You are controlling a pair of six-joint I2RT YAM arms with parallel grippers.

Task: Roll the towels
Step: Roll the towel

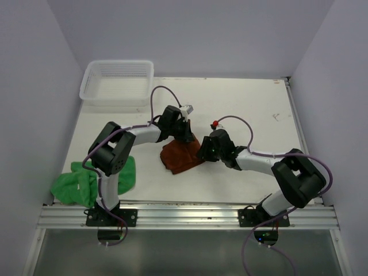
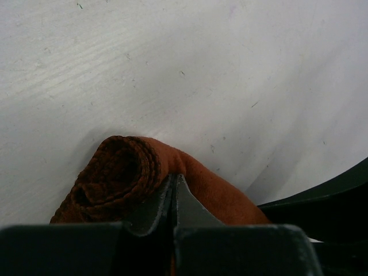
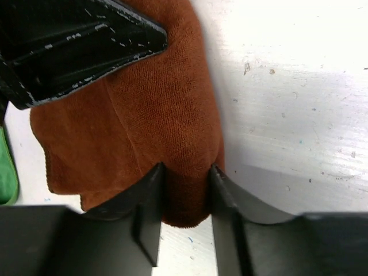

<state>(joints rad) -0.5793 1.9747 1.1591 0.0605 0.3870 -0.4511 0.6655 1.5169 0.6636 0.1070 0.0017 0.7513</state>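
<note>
black fingers (image 3: 150, 195) of the right gripper (image 3: 185, 169) fill the bottom of its wrist view, clamped on a fold of the rust-brown towel (image 3: 149, 115), with cloth packed between them. only this view shows that pinch. a sliver of the green towel (image 3: 6, 167) sits at its left edge. the left wrist view alone shows one end of the brown cloth wound into a loose spiral. the left gripper (image 2: 174, 183) is clenched tight there, tips against the cloth beside that roll; whether any fabric is caught between them cannot be told. from above, both grippers meet over the brown towel mid-table, and the green one lies crumpled near the left arm's base. the white table (image 1: 247, 109) is scuffed, with a mesh basket (image 1: 118, 95) at its far left corner, a metal rail (image 1: 190, 215) along the near edge, and pale walls (image 1: 190, 34) around.
</note>
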